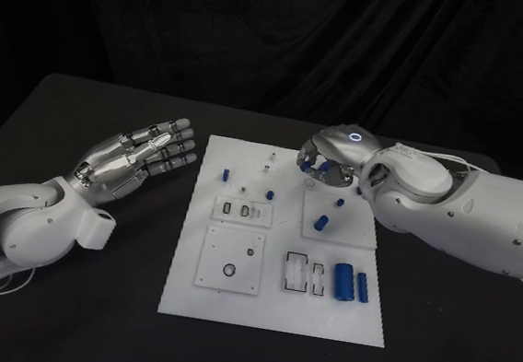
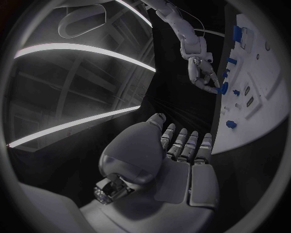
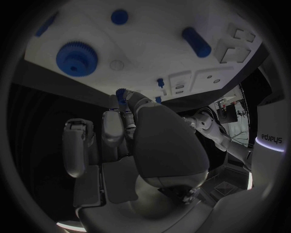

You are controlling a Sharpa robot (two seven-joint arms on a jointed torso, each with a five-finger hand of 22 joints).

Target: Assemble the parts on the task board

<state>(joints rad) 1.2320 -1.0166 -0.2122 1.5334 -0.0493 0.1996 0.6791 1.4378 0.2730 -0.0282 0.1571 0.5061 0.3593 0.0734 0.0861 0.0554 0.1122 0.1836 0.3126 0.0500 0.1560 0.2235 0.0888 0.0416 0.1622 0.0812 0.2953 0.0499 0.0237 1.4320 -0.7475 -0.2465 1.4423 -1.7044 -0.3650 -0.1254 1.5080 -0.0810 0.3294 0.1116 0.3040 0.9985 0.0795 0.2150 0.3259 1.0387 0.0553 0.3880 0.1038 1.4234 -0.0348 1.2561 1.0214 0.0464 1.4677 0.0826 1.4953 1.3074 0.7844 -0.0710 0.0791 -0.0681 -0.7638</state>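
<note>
Left hand (image 1: 134, 157): open flat, palm sideways, fingers straight and slightly apart, pointing toward 1 o'clock, holding nothing. Left arm enters from 8 o'clock.

Right hand (image 1: 329, 161): fingers curled downward, pinching something small and blue. Right arm enters from 3 o'clock.

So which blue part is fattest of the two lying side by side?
The left-hand cylinder of the near-edge pair; its neighbour is clearly slimmer.

We see a black table (image 1: 78, 320) reaching to its far edge, and behind it hangs what seems a black curtain (image 1: 284, 35).
</note>
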